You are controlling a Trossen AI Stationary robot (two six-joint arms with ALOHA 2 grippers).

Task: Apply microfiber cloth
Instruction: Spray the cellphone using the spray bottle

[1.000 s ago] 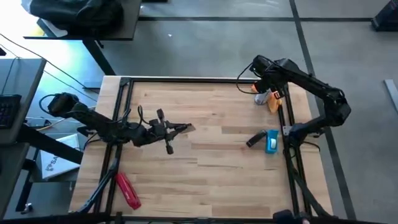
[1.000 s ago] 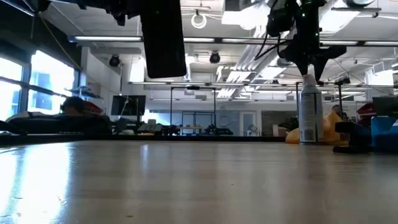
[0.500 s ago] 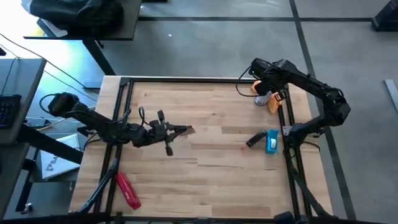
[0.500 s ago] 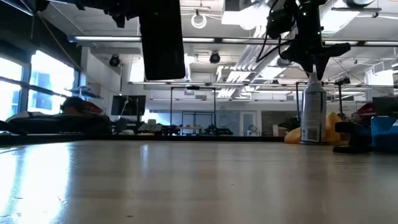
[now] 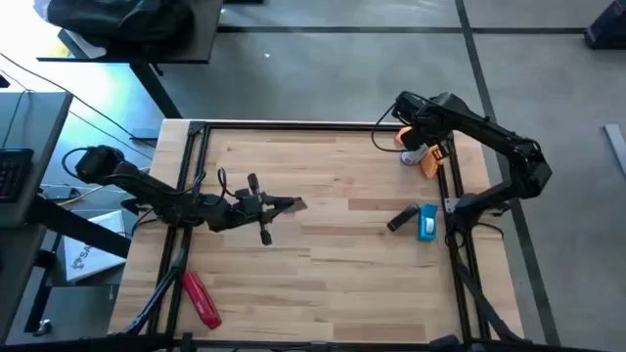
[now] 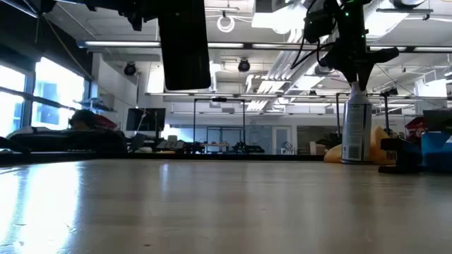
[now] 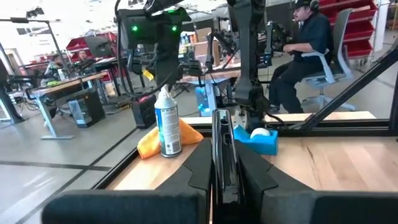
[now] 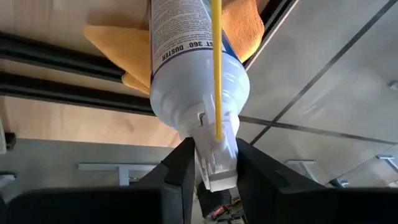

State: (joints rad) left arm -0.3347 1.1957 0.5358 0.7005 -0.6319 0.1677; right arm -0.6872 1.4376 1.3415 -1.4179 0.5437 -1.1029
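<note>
Cloth (image 5: pixel 429 162) sits bunched at the far right edge of the tabletop (image 5: pixel 333 264) in the high view, partly over the frame rail, touching the spray can (image 5: pixel 412 154). Right end effector (image 5: pixel 409 139) hangs right over the can top. Left end effector (image 5: pixel 279 206) parked mid-tabletop, well apart from the cloth, gripping a phone (image 5: pixel 290 204). Blue holder (image 5: pixel 426 222) nearer the front, red tool (image 5: pixel 201 298) at the front left.

Low view: only a yellow corner of cloth (image 6: pixel 382 144) peeking out behind the can (image 6: pixel 356 132). Right end effector (image 6: pixel 355 77) pinched on the nozzle from above. Phone (image 6: pixel 185 44) dangling on edge, clear of the wood.

Left wrist view: cloth (image 7: pixel 149 143) heaped loose at the can's (image 7: pixel 167 122) base, folds sticking up. Left end effector (image 7: pixel 221 149) clamped tight on the phone (image 7: pixel 222 155), held edge-on.

Right wrist view: fingers (image 8: pixel 183 168) closed on the can's nozzle (image 8: pixel 211 158), cloth (image 8: pixel 127 53) spread beneath and draped over the rail.

Handling guess: soft, light, floppy, nothing fragile. Grippy nap, so probably won't slip, but will sag and trail. Best bet looks like pinching a raised fold on the side away from the can, not the flat part on the rail. Main risk: knocking the can over or snagging the rail.
</note>
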